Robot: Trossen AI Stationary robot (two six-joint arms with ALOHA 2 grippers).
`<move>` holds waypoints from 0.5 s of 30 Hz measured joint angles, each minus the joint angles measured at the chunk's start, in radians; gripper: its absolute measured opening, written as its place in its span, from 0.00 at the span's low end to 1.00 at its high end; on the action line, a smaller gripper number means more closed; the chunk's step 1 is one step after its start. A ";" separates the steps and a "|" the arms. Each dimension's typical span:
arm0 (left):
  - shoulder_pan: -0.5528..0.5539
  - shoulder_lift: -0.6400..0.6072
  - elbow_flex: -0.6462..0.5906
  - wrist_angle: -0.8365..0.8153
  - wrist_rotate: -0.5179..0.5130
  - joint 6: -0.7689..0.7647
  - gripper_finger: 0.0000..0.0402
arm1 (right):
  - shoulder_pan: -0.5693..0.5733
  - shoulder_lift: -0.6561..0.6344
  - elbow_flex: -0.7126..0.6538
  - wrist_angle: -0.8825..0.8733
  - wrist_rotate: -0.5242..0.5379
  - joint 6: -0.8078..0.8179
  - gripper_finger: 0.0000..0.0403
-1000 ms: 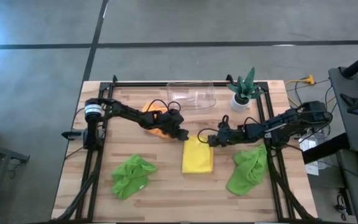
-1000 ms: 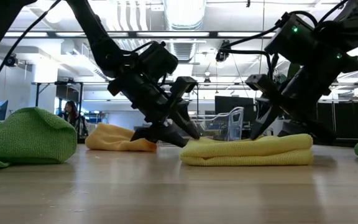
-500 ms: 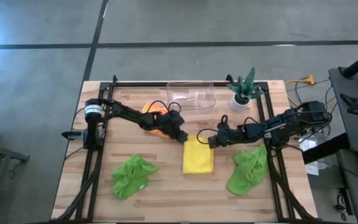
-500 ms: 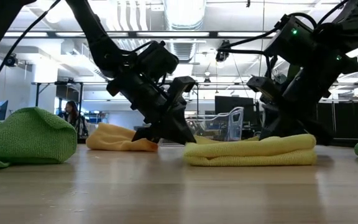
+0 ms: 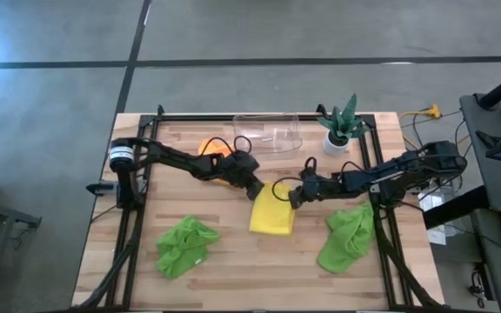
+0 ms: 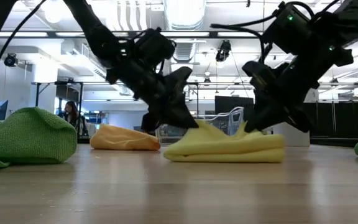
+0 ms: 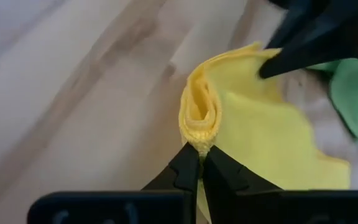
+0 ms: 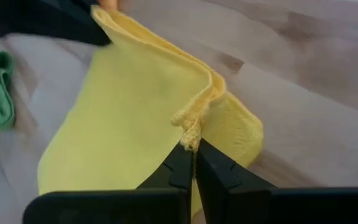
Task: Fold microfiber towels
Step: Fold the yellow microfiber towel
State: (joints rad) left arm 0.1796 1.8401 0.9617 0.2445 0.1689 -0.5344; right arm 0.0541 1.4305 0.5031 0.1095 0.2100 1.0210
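Lying near the middle of the wooden table [image 5: 233, 269], the folded yellow towel [image 5: 270, 214] is being pinched at its two far corners, and those corners are riding a little above the boards while the rest is resting flat. Gripping one corner, the left gripper [image 5: 257, 192] is clamping its fingers [image 7: 185, 171] tight on a rolled bit of the yellow edge. Gripping the other, the right gripper [image 5: 295, 197] is squeezing its fingers [image 8: 180, 165] closed on the hem.

An orange towel [image 5: 210, 151] is sitting bunched behind the left arm. One lime green towel [image 5: 184, 244] is lying crumpled on the near left of the table, another [image 5: 347, 235] on the near right. A clear plastic bin [image 5: 268, 132] and a potted plant [image 5: 340, 123] are standing along the far edge.
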 joint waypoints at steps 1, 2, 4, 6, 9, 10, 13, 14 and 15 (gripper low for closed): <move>-0.001 -0.009 0.001 0.005 -0.003 0.030 0.00 | 0.000 -0.001 0.002 -0.004 0.000 -0.016 0.02; -0.001 -0.019 0.000 0.008 -0.004 0.056 0.00 | 0.003 -0.002 0.007 -0.005 0.000 -0.028 0.02; -0.003 -0.036 -0.005 0.007 -0.007 0.104 0.00 | 0.005 -0.004 0.015 -0.026 0.000 -0.035 0.02; -0.003 -0.040 -0.007 0.006 -0.008 0.128 0.00 | 0.010 -0.005 0.018 -0.068 0.000 -0.033 0.02; -0.003 -0.040 -0.007 0.004 -0.009 0.126 0.00 | 0.019 -0.005 0.019 -0.108 0.000 -0.028 0.02; -0.003 -0.040 -0.007 0.004 -0.010 0.125 0.00 | 0.023 -0.005 0.019 -0.114 0.000 -0.021 0.02; -0.003 -0.034 -0.007 -0.002 -0.010 0.124 0.00 | 0.027 -0.005 0.018 -0.123 0.000 0.013 0.02; -0.003 -0.034 -0.009 -0.007 -0.010 0.124 0.00 | 0.027 -0.005 0.018 -0.124 0.000 0.020 0.02; -0.003 -0.034 -0.011 -0.009 -0.010 0.124 0.00 | 0.027 -0.005 0.018 -0.124 0.000 0.025 0.03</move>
State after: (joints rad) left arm 0.1764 1.8061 0.9509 0.2359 0.1585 -0.4107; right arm 0.0811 1.4258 0.5213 -0.0140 0.2100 1.0463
